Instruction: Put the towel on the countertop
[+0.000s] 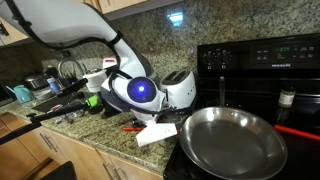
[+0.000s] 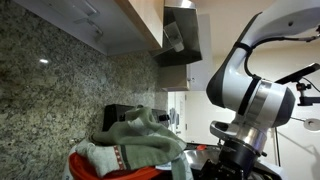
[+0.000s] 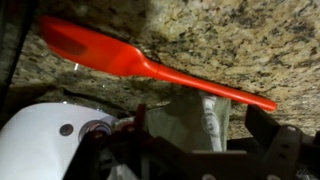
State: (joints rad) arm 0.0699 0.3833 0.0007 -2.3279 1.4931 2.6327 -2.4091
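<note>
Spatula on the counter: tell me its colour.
The spatula is orange-red; the wrist view shows it best, on the granite countertop.

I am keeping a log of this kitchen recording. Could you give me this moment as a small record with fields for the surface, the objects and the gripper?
surface: granite countertop, next to a black stove
pan: silver frying pan, empty, on the stove
spatula: red spatula, lying flat on the countertop
towel: pale towel between the fingers in the wrist view
pile: cloth pile, grey-green and white, heaped on something red
gripper: gripper above the countertop; open
</note>
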